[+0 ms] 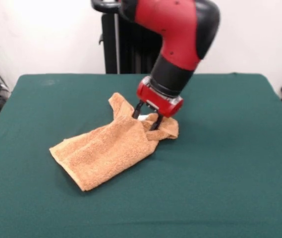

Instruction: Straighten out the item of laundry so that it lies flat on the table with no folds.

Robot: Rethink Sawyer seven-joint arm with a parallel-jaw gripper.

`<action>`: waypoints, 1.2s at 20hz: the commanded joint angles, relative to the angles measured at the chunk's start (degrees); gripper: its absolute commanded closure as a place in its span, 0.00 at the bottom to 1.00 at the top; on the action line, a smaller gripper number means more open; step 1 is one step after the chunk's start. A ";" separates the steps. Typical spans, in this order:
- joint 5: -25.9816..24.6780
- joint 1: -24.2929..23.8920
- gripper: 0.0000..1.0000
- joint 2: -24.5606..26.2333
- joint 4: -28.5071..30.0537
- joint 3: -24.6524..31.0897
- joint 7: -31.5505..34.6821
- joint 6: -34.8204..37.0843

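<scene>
Terry cloth like this towel [108, 151] we judge light, soft and limp, so it will drape and drag, not slide stiffly. Our fingers [147, 119] sit spread apart down in its bunched upper part, gripping nothing we can confirm. Below them the rest lies flatter on the tabletop [230, 173]; a corner edge looks the best hold. Nothing obstructs.

— Can you see the gripper [144, 119] tips?
— No, you can't. The towel [108, 148] folds hide them.
— And the table [220, 173]?
— Its front corners are cut off at the edge.
</scene>
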 commanded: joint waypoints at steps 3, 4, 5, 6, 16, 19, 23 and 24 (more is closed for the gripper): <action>-19.79 -30.66 0.00 24.31 -9.11 39.88 -6.72 -19.64; -22.01 -31.56 0.00 24.44 -9.10 40.82 -6.28 -20.48; -23.68 -31.83 0.00 24.53 -9.20 41.23 -5.32 -21.44; -24.98 -31.45 0.00 24.28 -9.28 40.94 -4.03 -22.52; -20.63 -18.66 0.00 23.26 -10.71 28.26 8.98 -38.16; -20.54 -18.59 1.00 23.37 -10.80 28.30 9.26 -38.23; -14.03 -13.19 1.00 22.46 -10.33 23.20 12.68 -36.17; -13.73 -13.32 1.00 22.14 -9.96 23.32 13.02 -35.89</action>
